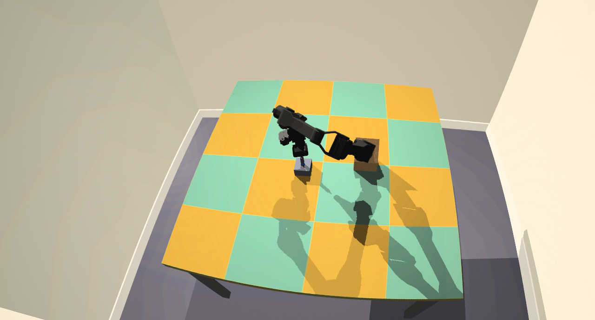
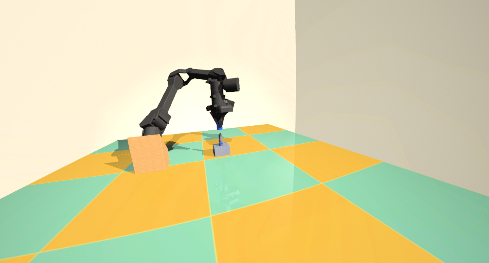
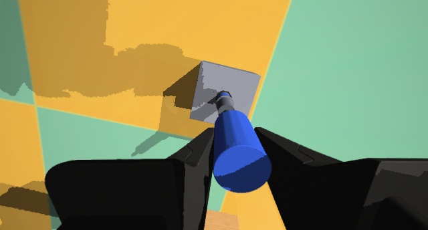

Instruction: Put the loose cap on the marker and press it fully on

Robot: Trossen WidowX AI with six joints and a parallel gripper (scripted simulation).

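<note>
Below the fingertips in the top view sits the small grey holder block (image 1: 303, 167) with the dark upright marker (image 1: 302, 163) rising from it. Black parallel-jaw gripper (image 1: 300, 152) hangs right over the block; cap not separable from the black fingers at this size. Brown wooden base block (image 1: 371, 161) lies well apart from the fingers, at the arm's root, on the orange-and-green checkered table (image 1: 208, 230).

Exterior view: gripper (image 2: 219, 126) points straight down, the blue cylindrical cap (image 2: 219, 126) showing at the fingertips. Marker (image 2: 220, 138) stands upright in the holder block (image 2: 221, 149) directly beneath the cap. Visible gap between cap mouth and marker tip; not touching.

Wrist view: both black fingers are closed against the sides of the cap (image 3: 238, 150), held at a narrow spread, cap axis running away from the camera toward the block (image 3: 224, 89). Marker tip (image 3: 224, 101) appears just past the cap's far end, close to in line with it, though whether exactly centred cannot be told from this angle.

Progress, as judged: cap picked up and carried above the marker, so grasp and transport look done. Left to do: lower the cap over the tip, press until seated, release, withdraw the arm. Slight misalignment could catch the cap rim on the tip.
</note>
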